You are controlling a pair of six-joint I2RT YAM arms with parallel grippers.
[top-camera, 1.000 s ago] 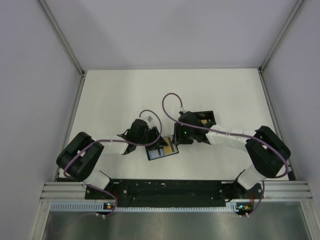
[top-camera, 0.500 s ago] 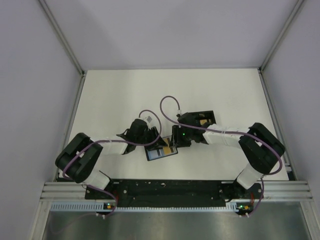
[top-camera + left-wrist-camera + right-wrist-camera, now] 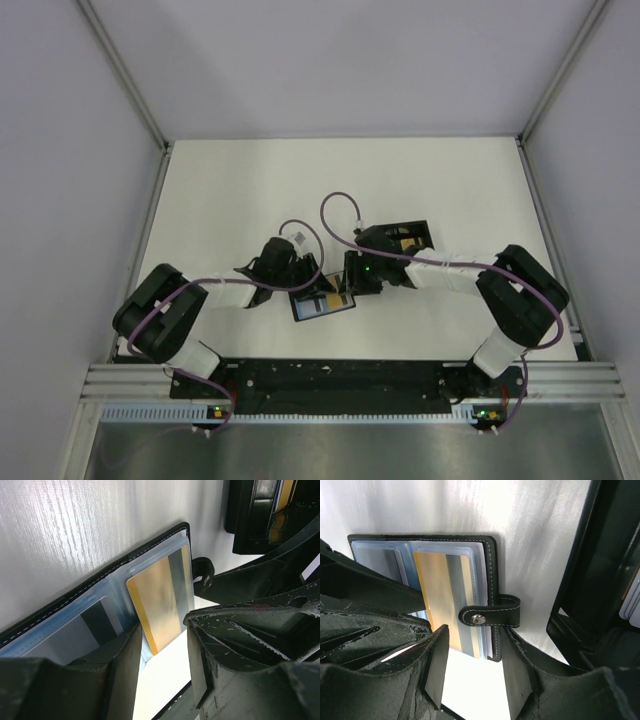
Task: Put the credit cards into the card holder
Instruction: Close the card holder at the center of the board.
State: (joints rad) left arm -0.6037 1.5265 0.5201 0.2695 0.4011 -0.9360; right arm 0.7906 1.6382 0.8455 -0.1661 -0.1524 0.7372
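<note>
The card holder [image 3: 323, 303] lies open on the table between the two grippers. It shows clear sleeves and a black stitched cover [image 3: 491, 555], with a snap strap [image 3: 490, 616] folded over its right edge. A gold credit card [image 3: 440, 595] with a grey stripe sits in the right sleeve; it also shows in the left wrist view [image 3: 159, 600]. A grey card [image 3: 75, 635] sits in the left sleeve. My left gripper [image 3: 162, 655] is open, its left finger [image 3: 100, 680] over the left page. My right gripper [image 3: 472, 665] is open over the card's near end.
A larger open black box [image 3: 405, 240] stands just right of the holder, behind my right gripper. It fills the right side of the right wrist view [image 3: 600, 580], with light card edges [image 3: 631, 605] inside. It also shows in the left wrist view [image 3: 250, 515].
My right arm has shifted slightly left toward the holder since a second ago. The holder and my left gripper have stayed in place.
</note>
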